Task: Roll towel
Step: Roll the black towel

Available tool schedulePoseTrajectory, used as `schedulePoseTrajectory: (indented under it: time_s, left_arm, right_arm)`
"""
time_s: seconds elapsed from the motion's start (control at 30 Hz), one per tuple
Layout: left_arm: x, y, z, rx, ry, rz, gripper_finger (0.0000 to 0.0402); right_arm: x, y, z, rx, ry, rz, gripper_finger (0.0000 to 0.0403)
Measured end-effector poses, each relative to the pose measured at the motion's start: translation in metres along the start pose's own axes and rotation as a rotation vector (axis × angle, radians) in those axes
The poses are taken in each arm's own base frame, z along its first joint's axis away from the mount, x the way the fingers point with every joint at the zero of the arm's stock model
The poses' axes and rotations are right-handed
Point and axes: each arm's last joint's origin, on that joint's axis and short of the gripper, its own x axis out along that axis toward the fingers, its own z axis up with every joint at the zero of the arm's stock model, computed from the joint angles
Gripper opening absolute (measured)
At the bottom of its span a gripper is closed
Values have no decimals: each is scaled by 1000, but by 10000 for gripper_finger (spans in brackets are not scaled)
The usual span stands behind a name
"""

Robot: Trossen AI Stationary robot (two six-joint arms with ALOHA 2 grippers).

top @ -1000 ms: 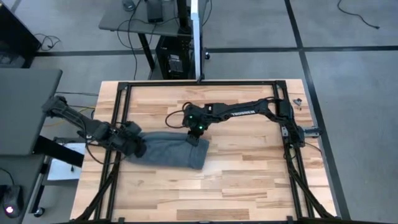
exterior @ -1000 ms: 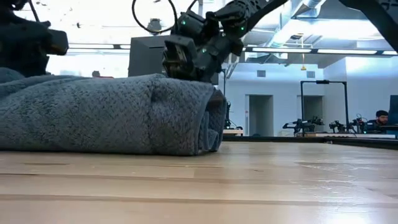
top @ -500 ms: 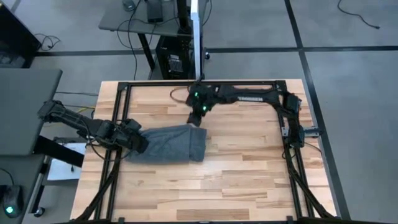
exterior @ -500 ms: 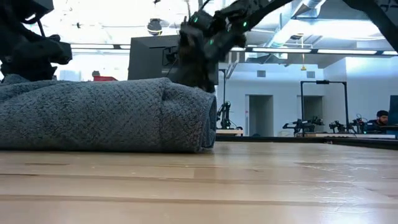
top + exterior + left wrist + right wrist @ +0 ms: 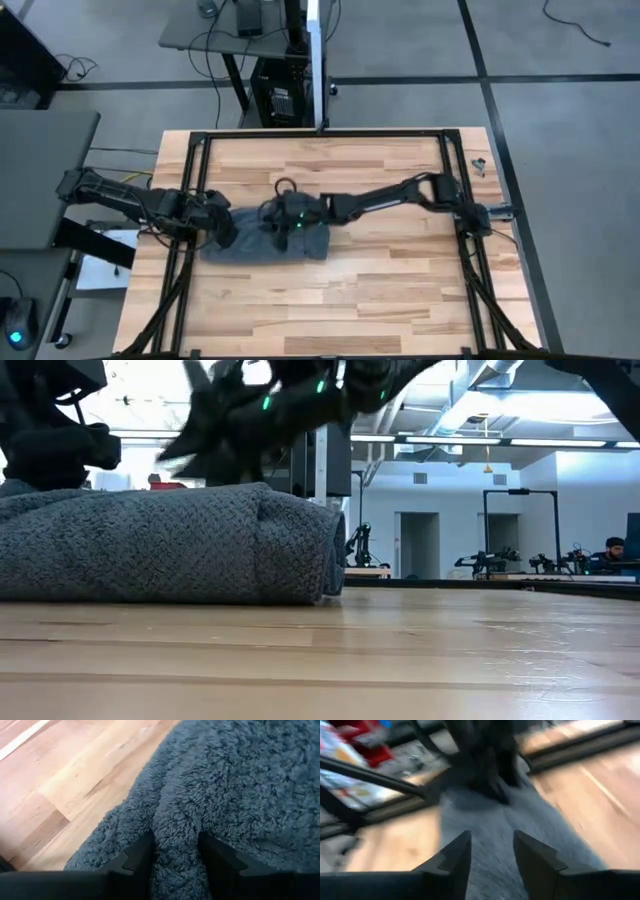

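Desk (image 5: 380, 280): light wood-plank top, boards running left to right, seen by you from above. Black frame (image 5: 320, 133) lies on desk along back edge and down both sides. Towel (image 5: 262, 235): dark grey, bunched into thick bundle, resting directly on desk at left of centre, left end near left frame rail. In low view towel (image 5: 170, 545) sits flat on desk (image 5: 400, 650), rolled layered end facing right. Remaining desk surface to right and front of towel shows only bare planks.
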Motion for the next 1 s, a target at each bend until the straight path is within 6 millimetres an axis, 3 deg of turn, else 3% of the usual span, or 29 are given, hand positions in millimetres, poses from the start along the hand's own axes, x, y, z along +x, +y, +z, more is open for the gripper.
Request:
schedulePoseTrajectory:
  time_s: [0.13, 0.2, 0.5, 0.8, 0.9, 1.0]
  left_arm:
    - [-9, 0, 3, 101, 27, -5, 121]
    - [-16, -1, 6, 138, 23, -10, 118]
    - [-46, 5, 18, 189, -36, 118, 92]
    - [-88, -5, 39, 107, -130, -34, 86]
    - [-84, -10, 37, 107, -41, -149, 86]
    - [-58, -15, 29, 114, 44, -162, 86]
  right_arm:
    - [21, -12, -37, 102, 113, -50, 40]
    - [24, -14, -45, 122, 144, -56, 11]
    - [24, -12, -46, 114, 158, -49, 1]
    - [23, -16, -44, 117, 184, 6, 0]
    - [24, -22, -42, 128, 199, 47, 0]
    - [24, -28, -40, 139, 211, 83, 0]
